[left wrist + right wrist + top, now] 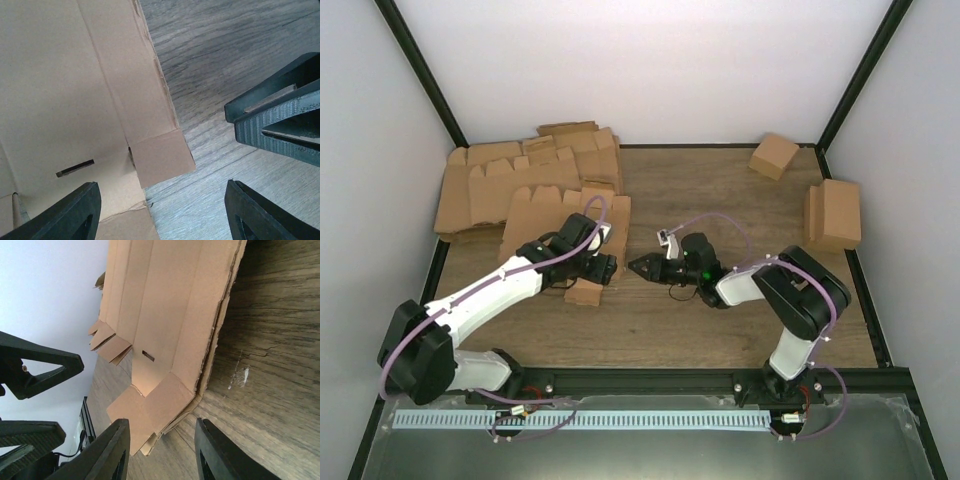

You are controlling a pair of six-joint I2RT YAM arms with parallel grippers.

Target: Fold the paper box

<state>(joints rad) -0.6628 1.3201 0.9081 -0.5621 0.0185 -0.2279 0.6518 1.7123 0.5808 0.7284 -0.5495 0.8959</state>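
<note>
- At the left-middle of the worktop (720, 330), the box (535, 225) lies as a flat sheet, and its far-left part touches the pile (490, 185) of blanks.
- Only the top view shows the whole layout. Both arms reach to the sheet's near right corner, with the left gripper (603, 268) over the card. The right gripper (638, 266) is just beside it, over bare wood.
- The top view hides the left fingers (70, 215) under the wrist. The left wrist view shows them spread wide, one over the card and one over the wood, pinching nothing.
- The left wrist view also shows a small slot (75, 167) in the sheet and a square corner flap (162, 159) lying on the wood. The right gripper sits close by at the right edge of that view.
- The right wrist view shows the right fingers (112, 450) partly spread with nothing held between them. They are aimed at that same corner flap, and the sheet's creases run away from the camera.
- From above, the sheet's long axis runs roughly left to right.
- Its tabbed edge points to the far side, toward the pile.
- The left arm covers the sheet's middle, so I cannot tell its exact outline.
</note>
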